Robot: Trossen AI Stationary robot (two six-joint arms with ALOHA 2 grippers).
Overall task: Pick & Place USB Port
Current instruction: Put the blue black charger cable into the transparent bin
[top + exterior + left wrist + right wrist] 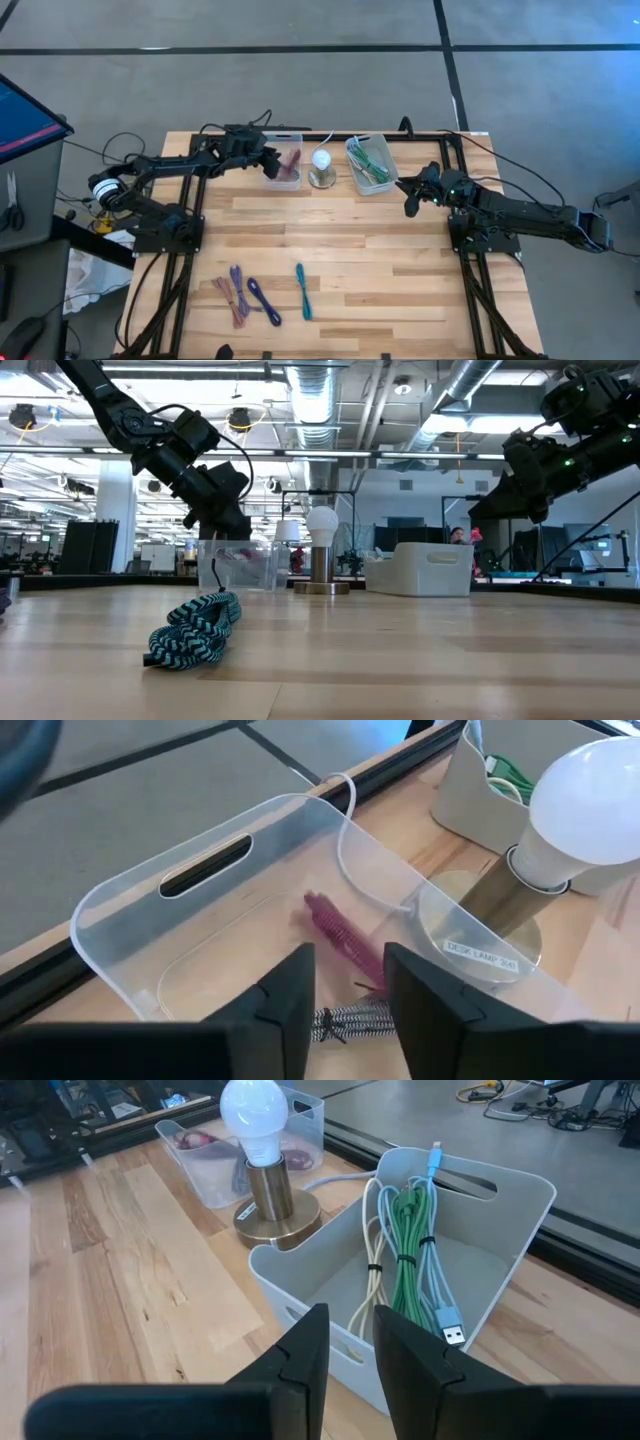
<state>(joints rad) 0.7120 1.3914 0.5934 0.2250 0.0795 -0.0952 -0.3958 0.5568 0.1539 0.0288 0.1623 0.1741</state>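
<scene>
1. Clear plastic bin (200, 890) holds a maroon cable (340, 935); we see the left gripper (348, 990) above it, fingers parted, empty.
2. Right gripper (348, 1345) hovers by the white bin (500, 1210) of cables, fingers slightly apart, empty.
3. Teal cable (302, 291) lies on the wooden table (400, 260).

The back edge of the table (420, 250) is crowded: a clear bin (284, 160), a lamp (321, 167) and a white bin (369, 164) are lined up with only narrow gaps between them. The clear bin is covered by the left gripper (270, 160). From the centre, open wood is found toward 3 and 9 o'clock — at 6 o'clock, passage is narrowed by bundled cables (262, 293).
</scene>
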